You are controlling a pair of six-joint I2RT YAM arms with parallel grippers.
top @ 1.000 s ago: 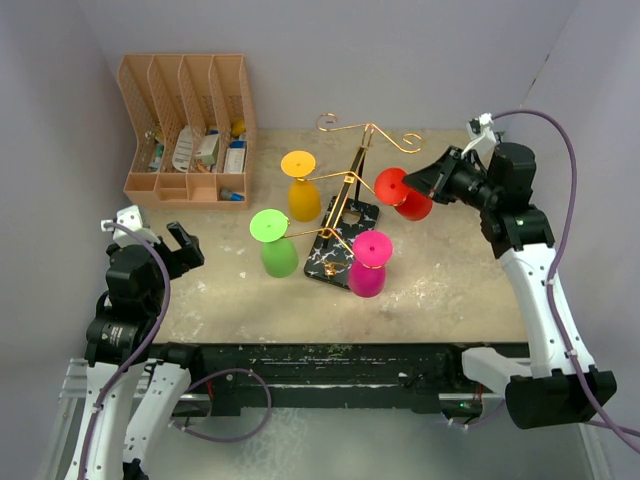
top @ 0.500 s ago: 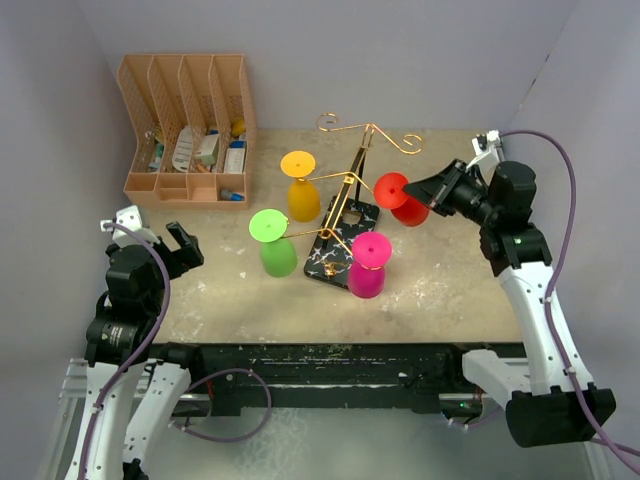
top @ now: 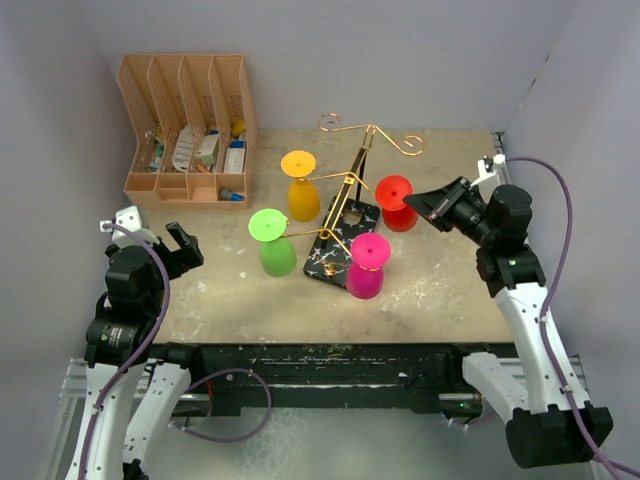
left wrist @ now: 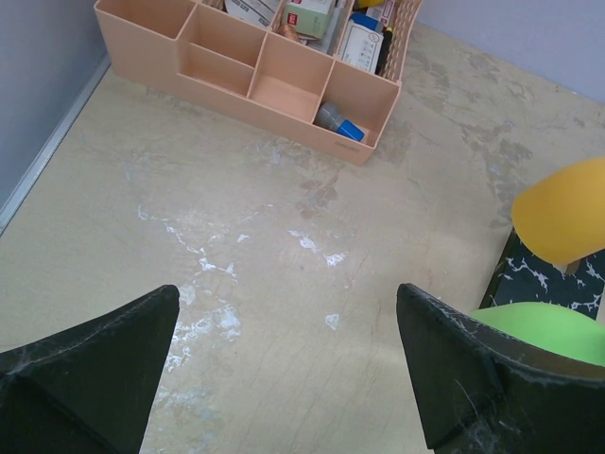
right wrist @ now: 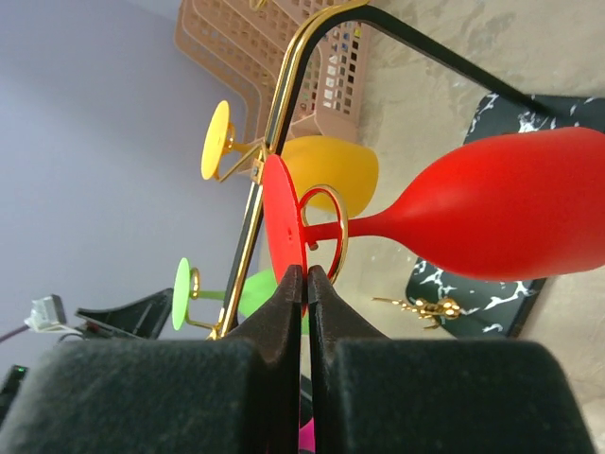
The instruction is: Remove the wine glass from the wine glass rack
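Note:
The wine glass rack (top: 341,214) is a gold wire stand on a black marble-look base (top: 330,258). Four wine glasses hang bowl-down from its arms: orange (top: 303,200), green (top: 277,255), magenta (top: 366,277) and red (top: 399,215). My right gripper (top: 411,204) comes in from the right, shut on the rim of the red glass's foot (right wrist: 280,227). The red stem (right wrist: 364,225) runs through a gold curl (right wrist: 326,192) of the rack, with the red bowl (right wrist: 510,203) beyond. My left gripper (left wrist: 286,288) stands open over bare table, left of the green glass (left wrist: 548,326).
A peach file organiser (top: 187,130) holding small items stands at the back left. Grey walls close in the left, back and right. Two more gold curls (top: 327,121) stick out at the rack's far top.
My right arm has moved slightly toward the near edge, gripper shut throughout. The red glass has swung more upright, its foot now lying flatter. The left arm has not moved.

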